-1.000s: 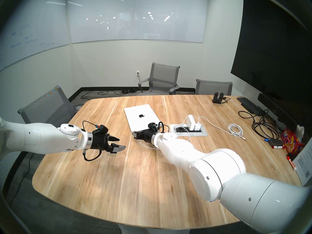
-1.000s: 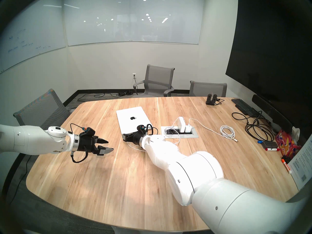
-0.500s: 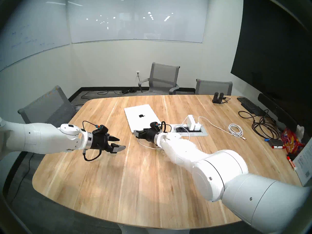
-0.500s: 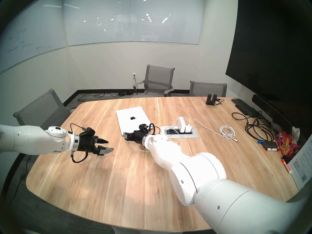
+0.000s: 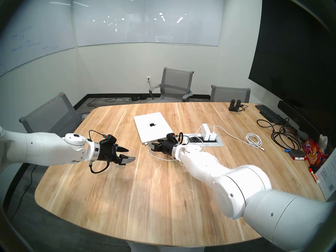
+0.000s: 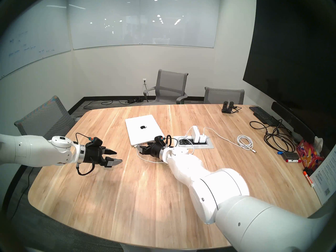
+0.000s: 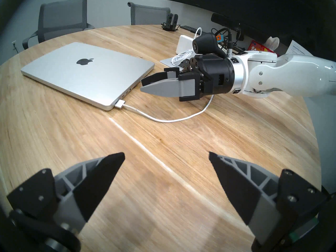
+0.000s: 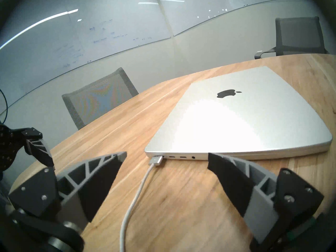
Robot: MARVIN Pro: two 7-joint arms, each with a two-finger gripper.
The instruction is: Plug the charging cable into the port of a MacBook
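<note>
Although the connector of the charging cable sits at the near corner of the MacBook in the head stereo left view, its seating cannot be judged from there; the right gripper hovers just beside that corner with jaws wide and empty, the cord curving on the table beneath its wrist; a sideways swing could catch that slack and pull the plug free.

Seen from the head stereo right view, the same loop of cord runs under the right arm, while the left gripper hangs well apart, jaws open, holding nothing; it poses little risk.

From the left wrist view, the connector meets the laptop's side edge at the endmost slot, the cord trailing back under the right gripper; a low retreat might drag it.

Closest of all, the right wrist view shows the connector at the port, though it looks slightly angled and perhaps not fully home; the open fingers flank the cord, so closing or dropping now could nudge it out; if it is only resting there, cord tension alone might unseat it.
</note>
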